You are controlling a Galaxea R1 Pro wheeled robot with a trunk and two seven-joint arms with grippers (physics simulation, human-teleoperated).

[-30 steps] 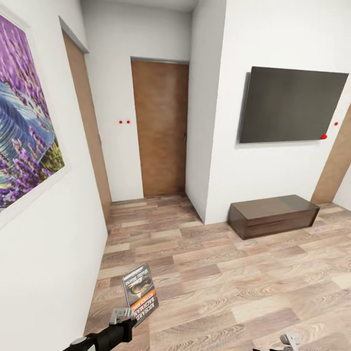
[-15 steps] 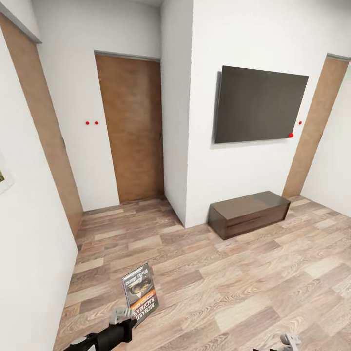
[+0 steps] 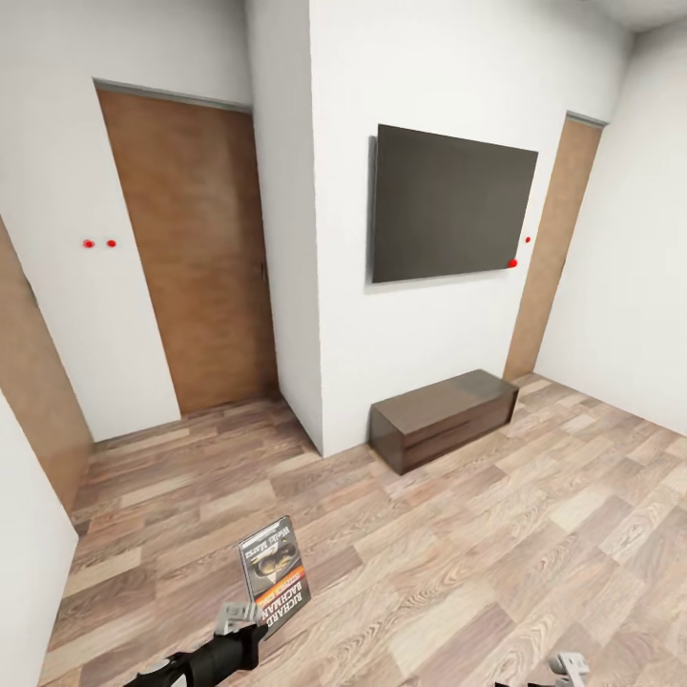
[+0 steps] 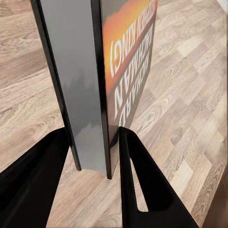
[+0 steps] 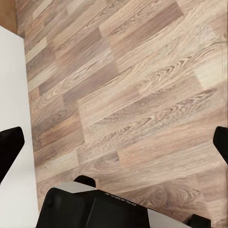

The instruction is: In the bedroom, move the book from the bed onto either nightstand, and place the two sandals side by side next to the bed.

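While carried upright over the plank floor [image 3: 458,572], well short of the bench cabinet [image 3: 444,418] under the wall screen [image 3: 448,205]: the book [image 3: 274,572], pinched by its lower edge in the left gripper [image 4: 92,156], probably kept vertical for an easy set-down on a nightstand. Right gripper [image 5: 114,137] spread wide, empty. No containers around, bench cabinet closed.

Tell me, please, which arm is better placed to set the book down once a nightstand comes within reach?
Left, most likely. The left gripper is already shut on the book, holding it upright above the floor. The right gripper is open with nothing between its fingers, so using it would need a handover.
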